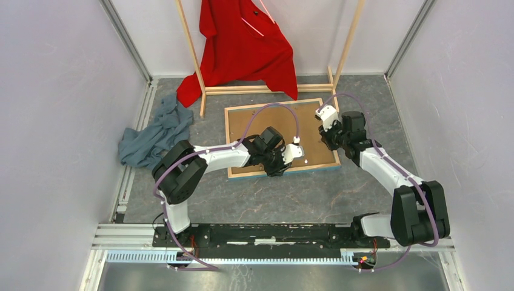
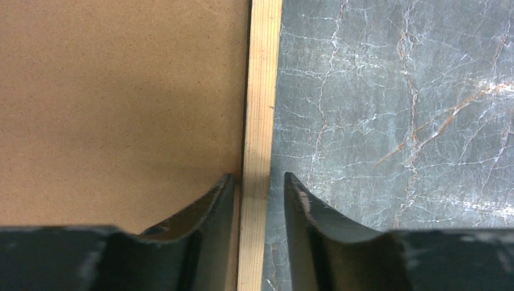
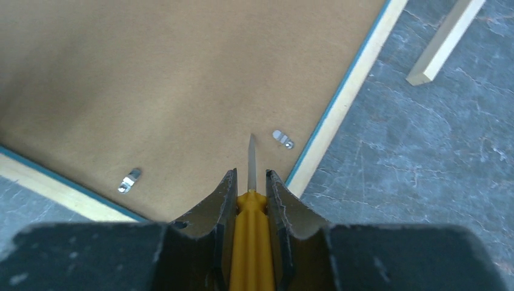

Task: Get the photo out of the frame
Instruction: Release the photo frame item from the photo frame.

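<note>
Right claw (image 3: 250,176) clamps yellow-handled screwdriver (image 3: 250,227); left claw (image 2: 259,177), jaws parted, straddles pale wooden frame (image 2: 262,91).

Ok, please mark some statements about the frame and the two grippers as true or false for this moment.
1. The frame lies face down, its brown backing board upward. True.
2. The right gripper is shut on a yellow-handled screwdriver. True.
3. The photo lies out on the table. False: no photo is visible, and the backing board sits in the frame.
4. The left gripper is far from the frame. False: its fingers straddle the frame's wooden edge.
</note>
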{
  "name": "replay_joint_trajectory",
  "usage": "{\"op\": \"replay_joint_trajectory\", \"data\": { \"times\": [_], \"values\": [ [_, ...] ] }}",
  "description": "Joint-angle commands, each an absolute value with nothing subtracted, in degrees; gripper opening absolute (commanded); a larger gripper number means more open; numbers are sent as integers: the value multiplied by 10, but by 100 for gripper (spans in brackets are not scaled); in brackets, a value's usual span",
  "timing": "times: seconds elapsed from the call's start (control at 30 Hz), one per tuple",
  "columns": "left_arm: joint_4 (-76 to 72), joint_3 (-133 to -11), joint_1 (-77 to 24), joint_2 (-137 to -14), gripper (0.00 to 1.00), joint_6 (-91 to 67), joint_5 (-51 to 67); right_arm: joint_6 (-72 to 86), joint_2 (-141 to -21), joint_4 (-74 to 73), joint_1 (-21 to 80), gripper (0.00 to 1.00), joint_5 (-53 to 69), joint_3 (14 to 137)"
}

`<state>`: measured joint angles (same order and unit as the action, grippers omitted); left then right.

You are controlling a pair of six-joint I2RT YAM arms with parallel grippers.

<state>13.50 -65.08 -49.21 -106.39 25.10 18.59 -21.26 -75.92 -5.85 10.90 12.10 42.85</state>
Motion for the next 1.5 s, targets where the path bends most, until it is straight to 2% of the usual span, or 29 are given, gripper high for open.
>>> {"op": "replay_joint_trajectory", "data": {
  "times": [0.0, 0.07, 0.17, 0.37, 0.53, 0.9, 1.17, 1.47],
  "values": [
    [144, -626, -484, -1053, 55, 231, 156, -211, -727, -46, 112, 0, 178, 418],
    [144, -624, -483, -1043, 67, 234, 152, -211, -723, -46, 112, 0, 182, 419],
    [145, -625, -481, -1027, 80, 238, 145, -205, -713, -41, 112, 0, 190, 422],
    [143, -632, -453, -990, 88, 230, 159, -183, -693, -22, 130, 0, 196, 427],
    [137, -630, -406, -964, 90, 213, 190, -173, -697, -9, 147, 0, 187, 432],
    [88, -649, -230, -957, 91, 90, 232, -145, -743, 34, 218, 0, 161, 472],
    [63, -669, -142, -988, 88, 7, 193, -77, -860, 21, 256, 0, 174, 591],
    [60, -703, -119, -1054, 81, -42, 167, -44, -989, 1, 299, 0, 190, 731]
  ]
}}
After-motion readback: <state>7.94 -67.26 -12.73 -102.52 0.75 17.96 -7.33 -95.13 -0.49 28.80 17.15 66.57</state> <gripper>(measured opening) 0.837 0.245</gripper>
